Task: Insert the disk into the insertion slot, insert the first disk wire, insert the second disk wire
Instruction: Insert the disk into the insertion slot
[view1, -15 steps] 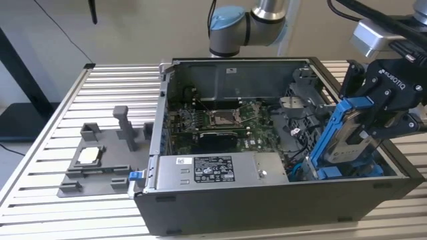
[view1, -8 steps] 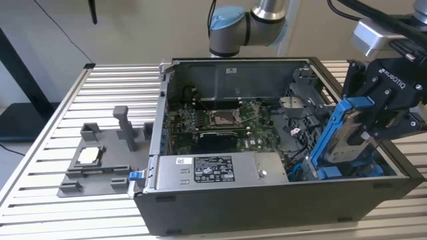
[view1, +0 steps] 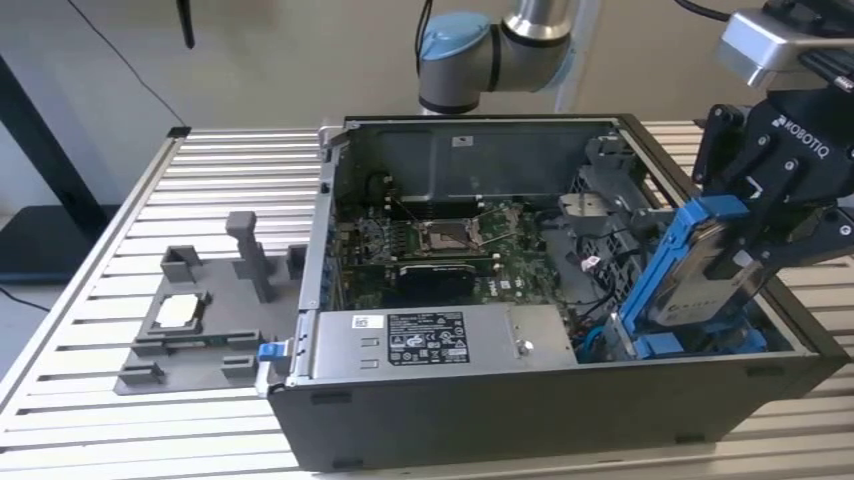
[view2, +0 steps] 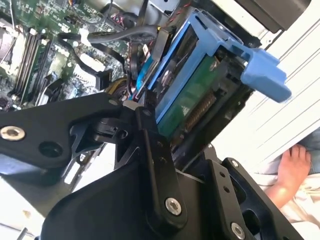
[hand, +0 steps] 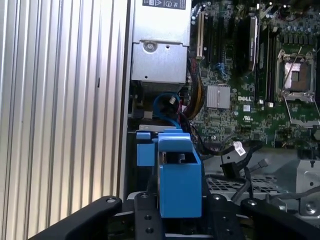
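Note:
My gripper (view1: 743, 262) is shut on the disk (view1: 697, 278), a drive in a blue plastic carrier. It holds the disk tilted over the open computer case's corner at the exterior view's right. The disk's lower end reaches down into the insertion slot (view1: 657, 345), a dark bay with blue tabs. In the second wrist view the disk (view2: 186, 97) shows its green circuit board between my black fingers (view2: 152, 150). The first wrist view looks down on the carrier's blue end (hand: 178, 175). Loose black disk wires (view1: 595, 266) lie in the case beside the bay.
The open case (view1: 534, 400) stands on a slatted metal table (view1: 214, 180). Inside are the motherboard with its silver processor socket (view1: 443, 236) and a power supply (view1: 441, 338). A grey fixture plate (view1: 187, 330) lies at the exterior view's left. Part of a person (view2: 294, 167) is beside the table.

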